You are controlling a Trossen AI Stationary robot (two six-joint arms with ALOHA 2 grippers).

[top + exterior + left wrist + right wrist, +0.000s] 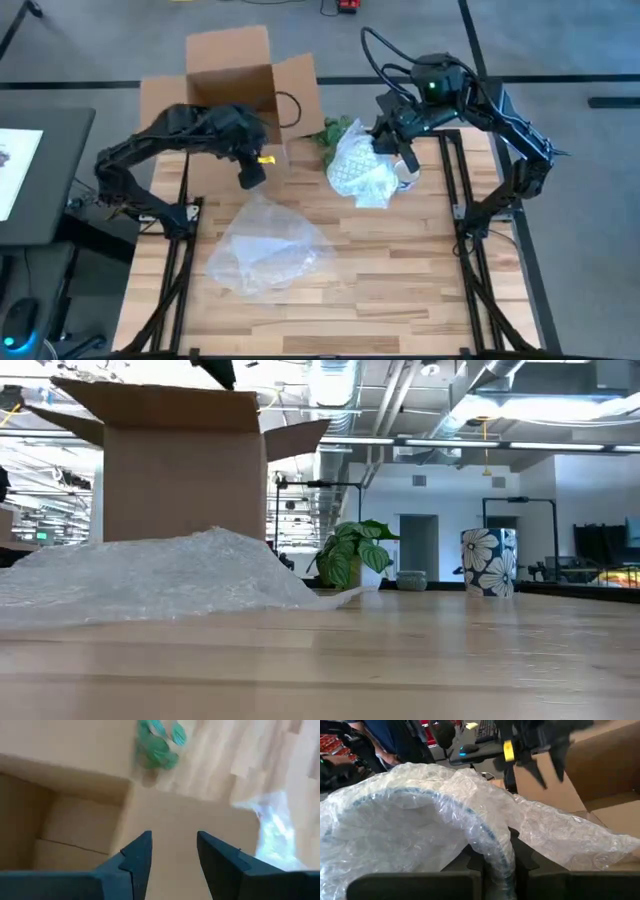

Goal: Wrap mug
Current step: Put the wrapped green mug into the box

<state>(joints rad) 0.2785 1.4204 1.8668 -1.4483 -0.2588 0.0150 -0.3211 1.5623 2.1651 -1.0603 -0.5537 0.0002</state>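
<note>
Your right gripper [496, 862] is up off the table and it has the mug [492, 842]. Its two fingers [470, 865] pinch the mug's rim, one finger on each side of the wall. Bubble wrap [415, 827] is draped over the mug and hangs down past the fingers, so you see only a blue line of the mug through it. From above, this wrapped bundle [362, 170] sits right under your right gripper [398, 150], near the far right part of the table [400, 270].

Your left gripper [172, 862] holds nothing. Its fingers [135, 862] are spread apart with a gap between them. Just past the fingertips is the open cardboard box [65, 827], and beyond that a small green plant [157, 745].

A second loose sheet of bubble wrap [265, 245] lies humped up in the middle of the table, well apart from both grippers. In the low view a flowered cup [488, 562] stands far back on the right.
</note>
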